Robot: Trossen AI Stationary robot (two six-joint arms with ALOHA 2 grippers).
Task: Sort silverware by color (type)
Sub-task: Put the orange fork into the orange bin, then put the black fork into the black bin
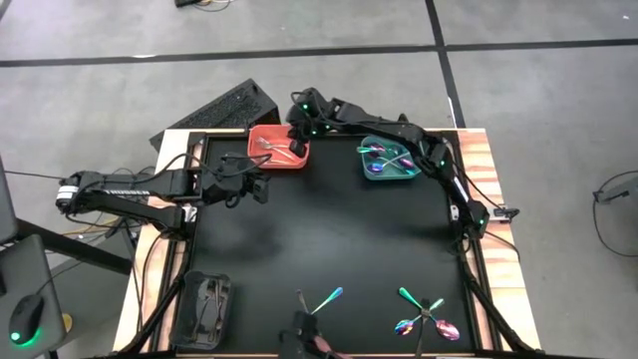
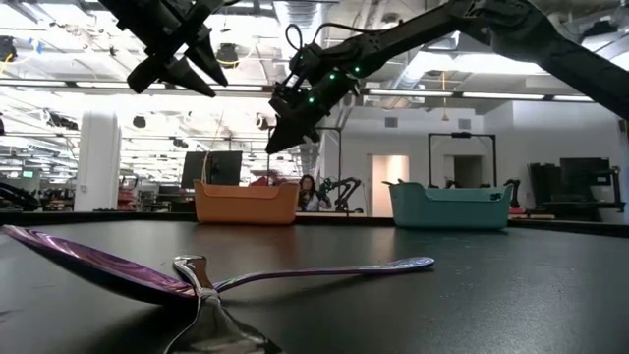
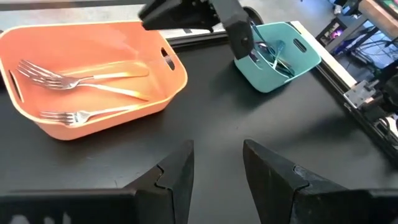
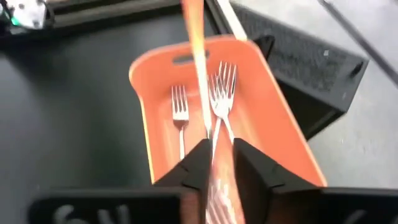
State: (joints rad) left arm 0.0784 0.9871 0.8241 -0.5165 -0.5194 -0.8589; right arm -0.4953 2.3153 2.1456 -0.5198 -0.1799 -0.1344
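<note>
1. A red bin [image 1: 279, 147] sits at the far edge of the black tabletop [image 1: 319, 239].
2. A teal bin [image 1: 390, 160] stands well apart from it.
3. A black bin [image 1: 204, 307] occupies the near left corner.
4. A black box [image 1: 216, 113] lies beyond the tabletop.

3 silver forks [image 3: 74, 81] lie flat in the red bin [image 3: 177, 74]; iridescent spoons [image 1: 384, 160] fill the teal bin [image 1: 409, 175]; more rainbow pieces [image 1: 424, 314] lie scattered at the mat's near edge
</note>
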